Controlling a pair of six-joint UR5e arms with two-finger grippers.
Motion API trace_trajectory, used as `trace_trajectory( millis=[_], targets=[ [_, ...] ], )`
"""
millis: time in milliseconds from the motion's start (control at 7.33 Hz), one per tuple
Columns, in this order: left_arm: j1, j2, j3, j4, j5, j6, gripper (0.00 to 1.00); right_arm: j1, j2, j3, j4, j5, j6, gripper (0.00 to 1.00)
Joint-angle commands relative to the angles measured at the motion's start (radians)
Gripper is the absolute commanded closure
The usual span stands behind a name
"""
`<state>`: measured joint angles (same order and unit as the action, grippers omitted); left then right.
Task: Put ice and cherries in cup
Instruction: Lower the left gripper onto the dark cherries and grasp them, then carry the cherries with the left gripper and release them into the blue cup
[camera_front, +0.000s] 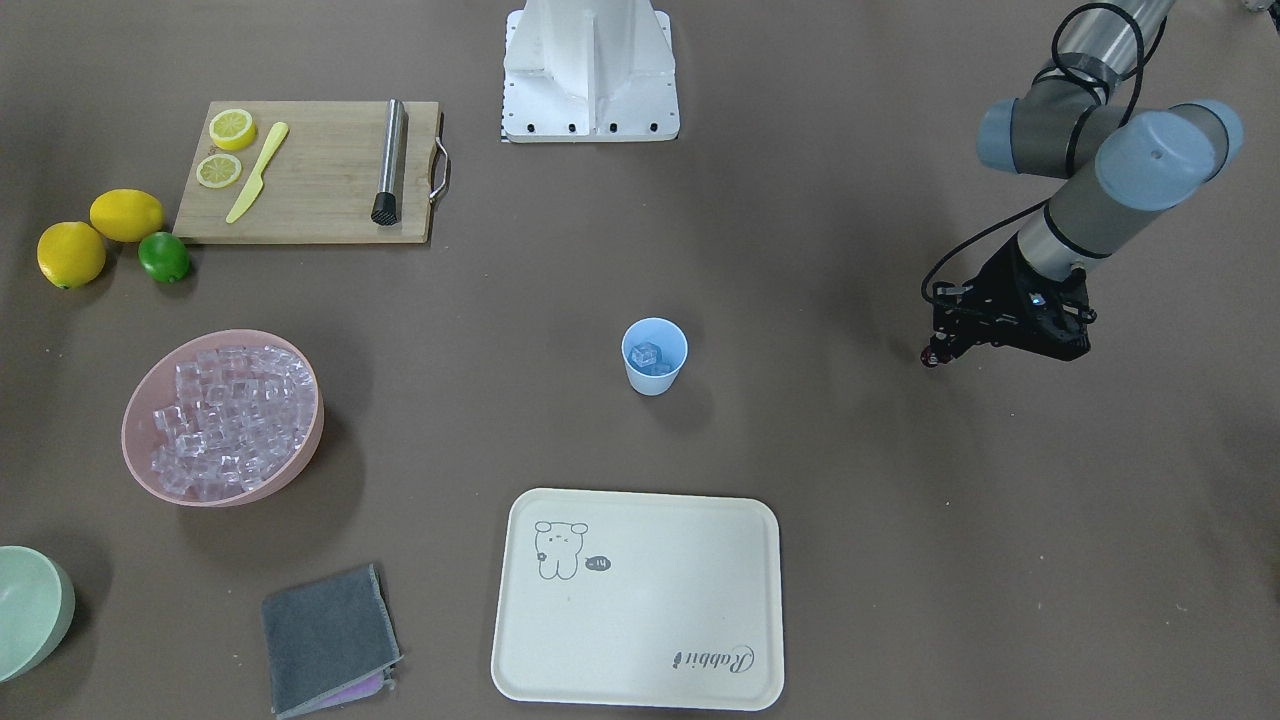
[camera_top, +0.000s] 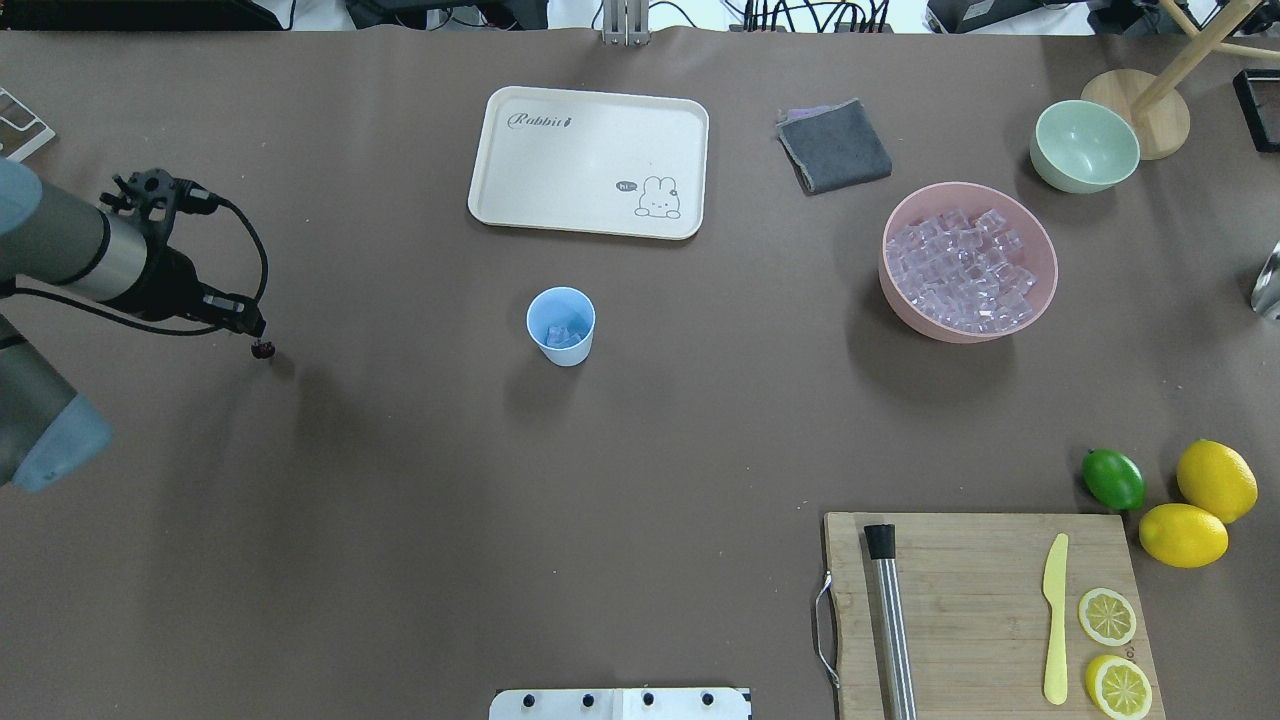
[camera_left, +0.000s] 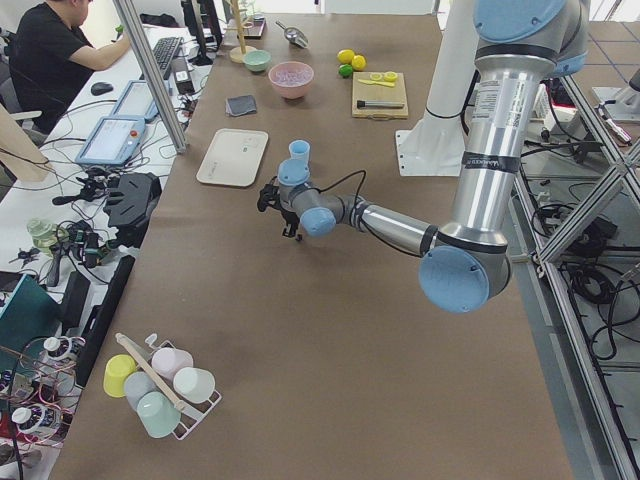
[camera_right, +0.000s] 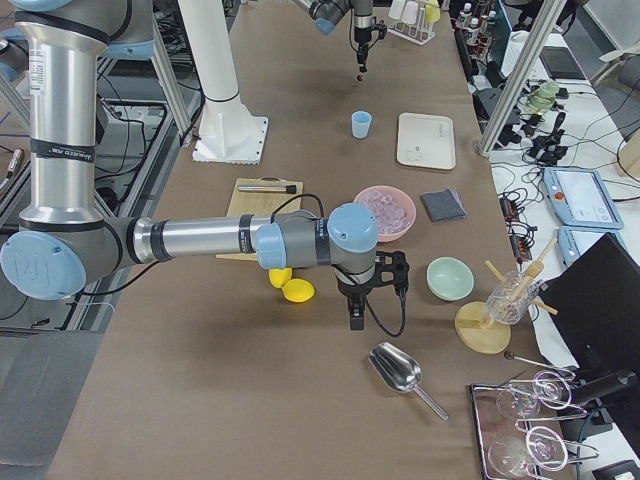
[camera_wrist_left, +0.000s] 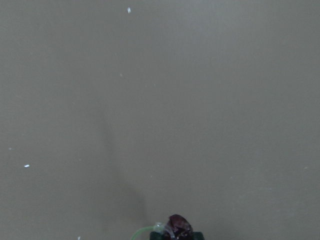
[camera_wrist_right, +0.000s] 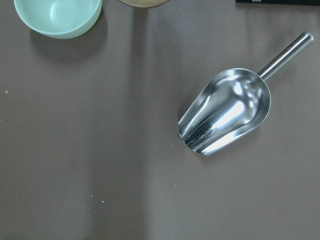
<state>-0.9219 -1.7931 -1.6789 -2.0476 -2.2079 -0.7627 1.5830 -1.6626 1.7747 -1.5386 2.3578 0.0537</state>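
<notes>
Operator: How far along am I

Spotter: About halfway, by my reading. Your cup (camera_front: 655, 355) stands upright in the middle of the worktop (camera_front: 850, 560), and you can see ice (camera_front: 645, 353) lying in its bottom, a few clear cubes. Whether that is enough I can't say; the pink bowl (camera_top: 903, 312) on the robot's right holds a heap more

Operator: And the cherries

Spotter: Not in yet. Your left hand (camera_top: 257, 333) is closed on the cherries (camera_top: 263, 349); they dangle dark and glossy at its tip, above bare worktop, well apart from the cup, off on the robot's left. Your left wrist view shows them at its lower edge with a bit of green stem

Operator: The right hand

Spotter: The right hand (camera_right: 355, 322) hovers far off, near the metal scoop (camera_wrist_right: 225, 112) and the pale green bowl (camera_wrist_right: 57, 17). Only the side camera catches it, but I can tell it is open

Operator: So what's left for me

Spotter: As I judge it, you carry the cherries across until they hang over the cup's mouth, then open the hand. That mouth is small, so centre well first, or the pair may catch the rim and land on the worktop
</notes>
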Motion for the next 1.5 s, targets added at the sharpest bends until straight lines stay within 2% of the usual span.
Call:
trace_trajectory(
  millis=[0, 273, 545, 955, 1091, 1227, 1364],
  targets=[
    [-0.002, -0.192, -0.03, 0.191, -0.012, -0.114, 0.7, 0.0, 0.0, 0.0, 0.001, 0.003, 0.0, 0.0],
    [0.076, -0.352, -0.024, 0.237, 0.025, -0.292, 0.7, 0.0, 0.007, 0.002, 0.0, 0.005, 0.0, 0.0],
    [0.205, -0.486, 0.036, 0.238, 0.165, -0.465, 0.7, 0.0, 0.006, 0.0, 0.0, 0.005, 0.0, 0.0],
    [0.239, -0.491, 0.028, 0.228, 0.194, -0.504, 0.69, 0.0, 0.006, -0.003, -0.002, 0.008, 0.0, 0.0],
    [0.239, -0.491, 0.03, 0.228, 0.194, -0.507, 0.28, 0.0, 0.007, -0.007, -0.002, 0.008, 0.0, 0.0],
    [0.239, -0.483, 0.025, 0.228, 0.194, -0.506, 0.02, 0.0, 0.007, -0.006, -0.002, 0.008, 0.0, 0.0],
    [0.239, -0.482, 0.025, 0.23, 0.194, -0.506, 0.02, 0.0, 0.01, -0.008, -0.002, 0.008, 0.0, 0.0]
  ],
)
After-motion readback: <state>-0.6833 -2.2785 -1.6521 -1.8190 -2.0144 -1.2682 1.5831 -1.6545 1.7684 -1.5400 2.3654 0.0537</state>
